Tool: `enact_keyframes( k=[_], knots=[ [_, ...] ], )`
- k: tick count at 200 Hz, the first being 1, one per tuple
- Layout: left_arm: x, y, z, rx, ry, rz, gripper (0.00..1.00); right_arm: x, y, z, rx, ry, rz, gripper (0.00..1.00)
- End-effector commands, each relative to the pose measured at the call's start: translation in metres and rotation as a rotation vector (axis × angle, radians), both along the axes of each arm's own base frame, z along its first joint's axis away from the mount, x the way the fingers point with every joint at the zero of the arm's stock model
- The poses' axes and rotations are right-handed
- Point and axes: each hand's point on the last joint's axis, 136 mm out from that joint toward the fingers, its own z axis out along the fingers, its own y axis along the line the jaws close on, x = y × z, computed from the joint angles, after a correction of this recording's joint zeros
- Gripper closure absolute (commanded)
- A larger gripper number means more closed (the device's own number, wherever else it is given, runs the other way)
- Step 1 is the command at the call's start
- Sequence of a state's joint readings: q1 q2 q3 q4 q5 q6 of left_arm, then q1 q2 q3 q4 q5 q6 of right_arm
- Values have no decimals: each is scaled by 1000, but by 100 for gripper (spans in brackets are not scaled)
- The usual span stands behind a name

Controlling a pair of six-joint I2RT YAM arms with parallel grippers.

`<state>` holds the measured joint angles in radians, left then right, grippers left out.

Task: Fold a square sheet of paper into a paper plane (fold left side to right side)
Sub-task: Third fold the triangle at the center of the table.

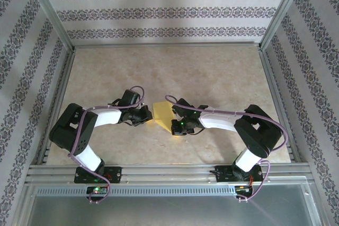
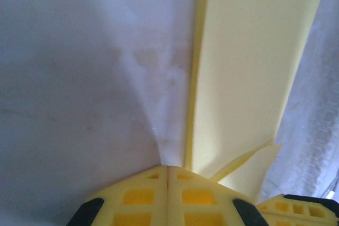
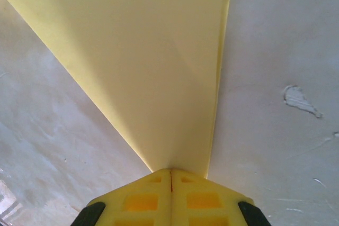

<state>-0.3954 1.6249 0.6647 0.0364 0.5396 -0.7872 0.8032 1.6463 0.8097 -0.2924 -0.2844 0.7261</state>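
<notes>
Lying flat on the table (image 1: 222, 78) between the two arms, the yellow paper (image 1: 162, 114) is folded into a tapering, pointed shape. From above, its long axis runs from a broad far end down to a narrow tip at the near right, so it points toward the right arm's wrist. The broad end is cut off square, and one long side is a straight doubled edge where I can see two layers stacked.

The right gripper (image 3: 170, 172) has its jaws almost closed. The paper's narrow tip runs right up to its fingertips (image 3: 151, 186), and I cannot tell whether the tip is nipped between them or only lies under them. The left gripper (image 2: 168, 169) is likewise almost closed, its tips down at the table just beside the paper's long folded edge. Its camera also catches the paper's tapering end running to the right gripper's fingertips.

The paper is thin, matte and plain, with soft creases across its face. The gripper pads are yellow with a moulded grid. The table is smooth, pale and marbled, with a white smear (image 3: 301, 100) to the right of the paper. Patterned striped walls (image 1: 159, 11) surround it.
</notes>
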Motion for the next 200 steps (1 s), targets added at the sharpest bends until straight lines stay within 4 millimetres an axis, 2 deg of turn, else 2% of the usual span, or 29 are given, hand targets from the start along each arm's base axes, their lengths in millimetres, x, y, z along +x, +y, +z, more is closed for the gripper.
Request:
enact_keyframes(
  k=[1,32,49,66,100,123,164,200],
  knots=[
    [-2,21,6,77,-36,19,100,-35,-58,-40,-270,110,-4,100],
    [-10,14,35,50,-107,-19,100,-31,-57,-37,-264,96,-8,100],
    [-18,-3,46,3,-127,-61,100,-30,-56,-37,-264,93,-8,100],
    [-25,-24,49,-39,-122,-107,100,-30,-56,-38,-266,93,-9,100],
    [-29,-60,39,-65,-100,-169,100,-30,-56,-39,-267,97,-11,100],
    [-24,-75,31,-74,-86,-189,100,-31,-56,-39,-267,100,-12,100],
    [-18,-74,20,-31,-79,-184,100,-32,-57,-39,-268,100,-11,100],
    [-21,-69,8,11,-44,-177,100,-32,-57,-38,-267,97,-11,100]
  ],
)
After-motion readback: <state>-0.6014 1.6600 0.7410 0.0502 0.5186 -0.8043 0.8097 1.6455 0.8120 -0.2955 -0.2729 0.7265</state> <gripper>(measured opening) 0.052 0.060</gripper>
